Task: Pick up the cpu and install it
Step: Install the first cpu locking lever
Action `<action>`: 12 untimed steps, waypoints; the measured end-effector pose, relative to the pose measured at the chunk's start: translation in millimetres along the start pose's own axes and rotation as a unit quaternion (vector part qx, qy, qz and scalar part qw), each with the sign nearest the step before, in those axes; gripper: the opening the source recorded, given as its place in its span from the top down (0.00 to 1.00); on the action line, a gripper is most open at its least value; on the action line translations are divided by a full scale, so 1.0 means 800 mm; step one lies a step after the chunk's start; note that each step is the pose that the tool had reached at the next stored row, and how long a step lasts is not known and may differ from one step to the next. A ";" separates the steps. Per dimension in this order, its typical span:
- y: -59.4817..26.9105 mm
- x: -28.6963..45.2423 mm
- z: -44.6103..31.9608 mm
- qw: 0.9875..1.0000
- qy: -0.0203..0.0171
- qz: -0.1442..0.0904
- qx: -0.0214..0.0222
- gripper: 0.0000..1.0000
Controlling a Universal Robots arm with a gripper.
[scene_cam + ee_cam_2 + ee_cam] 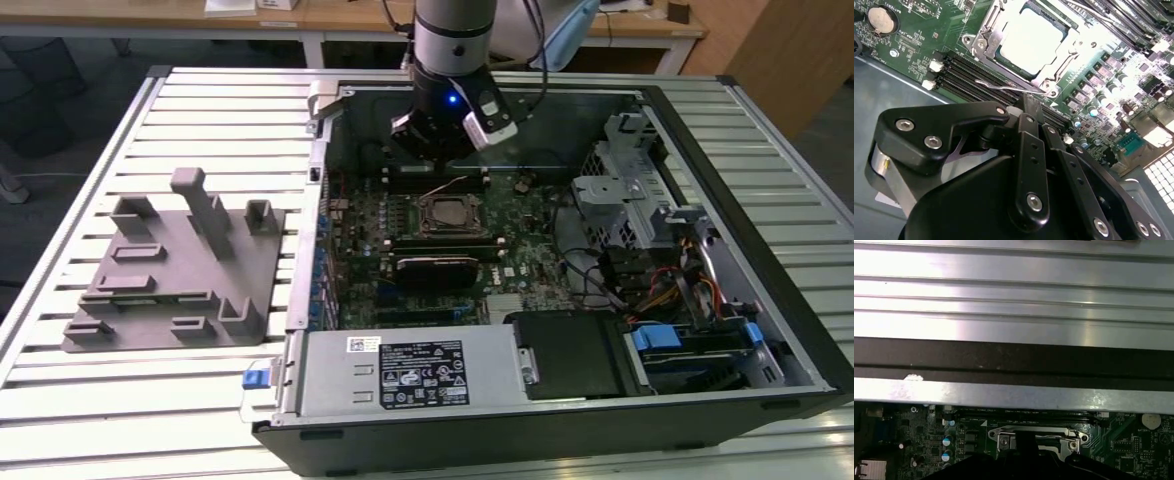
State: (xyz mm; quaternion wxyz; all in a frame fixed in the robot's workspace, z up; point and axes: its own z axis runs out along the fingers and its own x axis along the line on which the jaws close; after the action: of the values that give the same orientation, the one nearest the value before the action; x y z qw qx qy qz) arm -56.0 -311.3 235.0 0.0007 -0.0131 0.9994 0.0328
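The cpu (1030, 41) sits in its socket (985, 36) on the motherboard (441, 240), a light, stiff, fragile chip best held by its edges; the gripper (1026, 107), pressed together and empty, hovers beside it.

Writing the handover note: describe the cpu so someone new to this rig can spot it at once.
Start at the open computer case on the slatted table, then the green motherboard on its floor. Near the board's middle, just below the gripper in the exterior view, is a metal-framed socket. The cpu sits inside it: a flat pale silver-white square, unlike the dark slots and green board around it.
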 end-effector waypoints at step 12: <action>0.001 -0.0112 0.0058 1.000 0.000 0.000 0.000 0.89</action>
State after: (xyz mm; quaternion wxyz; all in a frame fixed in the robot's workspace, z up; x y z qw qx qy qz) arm -47.0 -310.2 230.4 0.0008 -0.0130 0.9994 0.0329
